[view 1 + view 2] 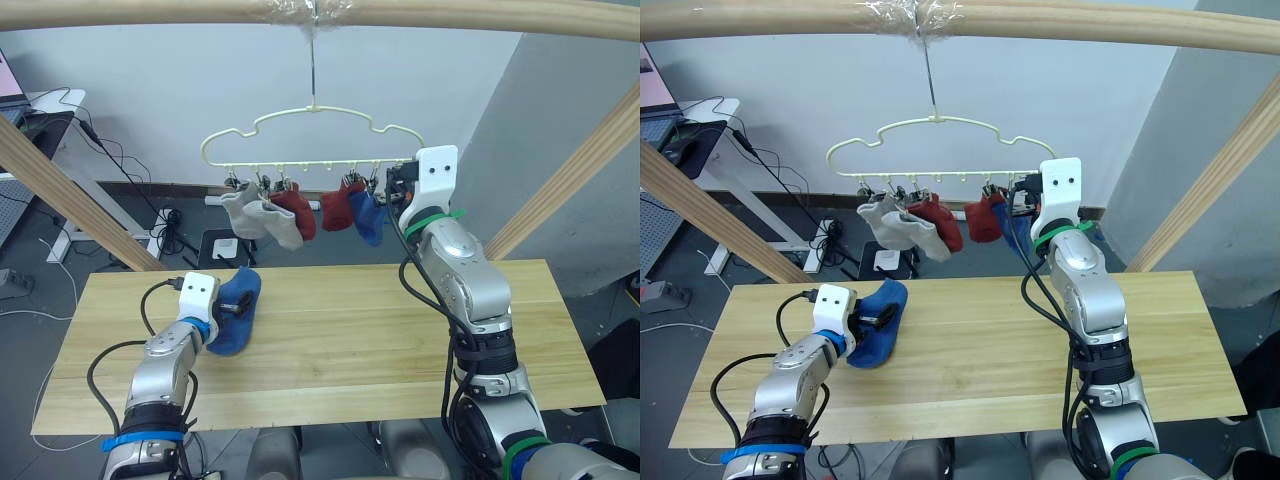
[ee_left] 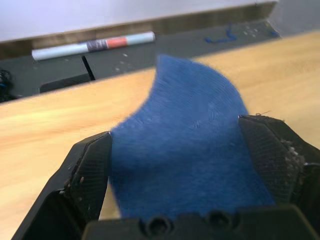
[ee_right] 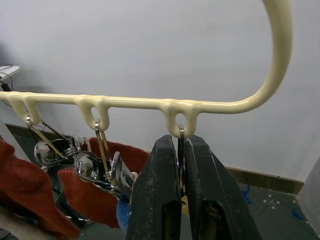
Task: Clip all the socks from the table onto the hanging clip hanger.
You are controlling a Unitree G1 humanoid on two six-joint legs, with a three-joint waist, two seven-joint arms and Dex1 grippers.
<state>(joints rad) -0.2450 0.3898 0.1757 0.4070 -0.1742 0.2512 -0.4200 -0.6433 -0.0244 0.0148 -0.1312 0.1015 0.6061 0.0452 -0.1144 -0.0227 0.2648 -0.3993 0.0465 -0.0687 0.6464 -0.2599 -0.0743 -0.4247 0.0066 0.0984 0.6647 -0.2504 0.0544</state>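
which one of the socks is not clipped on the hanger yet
The blue sock on the table, between the open fingers of the left gripper. The other five hang from the clip hanger.

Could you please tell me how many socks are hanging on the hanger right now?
5: two grey at the hanger's left, a red beside them, another red, and a blue next to the right claw. More may be hidden behind it.

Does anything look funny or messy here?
Nothing is damaged or spilled. One soft blue sock lies on the light wooden table, between the left gripper's open fingers, while five socks already hang on the pale-yellow clip hanger.
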